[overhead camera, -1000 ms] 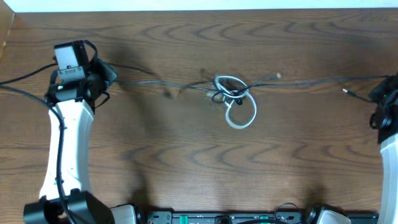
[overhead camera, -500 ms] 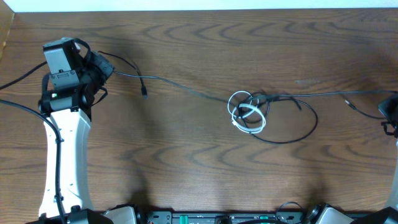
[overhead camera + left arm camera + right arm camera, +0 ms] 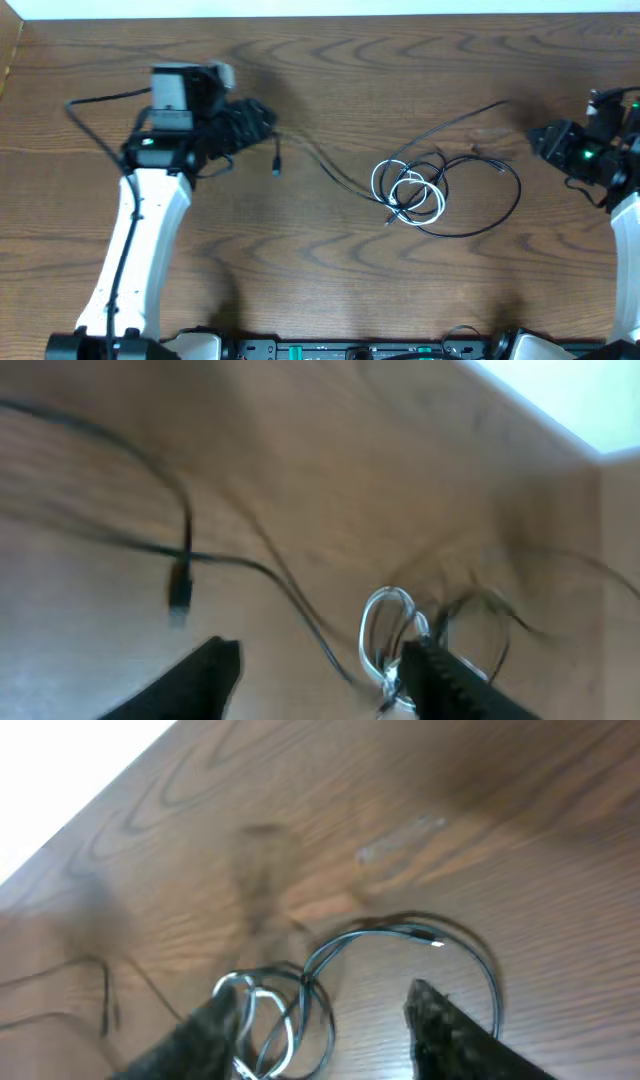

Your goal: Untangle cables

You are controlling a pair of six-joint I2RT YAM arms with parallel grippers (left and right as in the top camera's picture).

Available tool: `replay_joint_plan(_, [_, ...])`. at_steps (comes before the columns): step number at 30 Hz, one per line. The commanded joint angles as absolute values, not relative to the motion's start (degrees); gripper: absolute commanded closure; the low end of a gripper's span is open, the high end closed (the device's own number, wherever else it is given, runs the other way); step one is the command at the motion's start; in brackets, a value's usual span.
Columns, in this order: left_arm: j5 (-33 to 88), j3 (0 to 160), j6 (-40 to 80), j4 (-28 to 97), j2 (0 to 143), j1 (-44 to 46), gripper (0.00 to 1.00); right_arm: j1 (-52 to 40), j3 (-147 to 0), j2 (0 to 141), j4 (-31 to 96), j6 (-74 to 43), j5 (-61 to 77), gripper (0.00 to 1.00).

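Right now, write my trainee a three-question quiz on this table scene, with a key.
1. True or false: the white cable lies looped together with the black cable near the middle of the table.
2. What does the left tool hold? A. the black cable B. the white cable C. nothing
3. Fill in: the plug end lying nearest the left tool belongs to the ____ cable.
Key: 1 true; 2 C; 3 black.
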State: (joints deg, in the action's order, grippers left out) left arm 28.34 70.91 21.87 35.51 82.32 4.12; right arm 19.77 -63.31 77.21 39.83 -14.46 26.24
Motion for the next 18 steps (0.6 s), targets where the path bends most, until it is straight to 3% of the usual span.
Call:
replay_joint_plan(1, [29.21, 71.70, 17.56, 37.52, 85.08, 8.19, 0.33, 17.39, -64.01, 77.28, 41.30, -10.74, 23.73, 0.39])
replay_joint_plan(6, [29.15, 71.70, 15.35, 38.26, 86.98, 15.35, 0.28, 12.71, -63.96, 77.28, 43.62, -5.78, 24.80, 0.33])
replay_joint_plan(18, [28.91, 71.53, 14.17, 36.80, 94.59, 27.16, 0.28, -3.25, -63.18, 86.80, 45.78, 3.51, 20.58, 0.37])
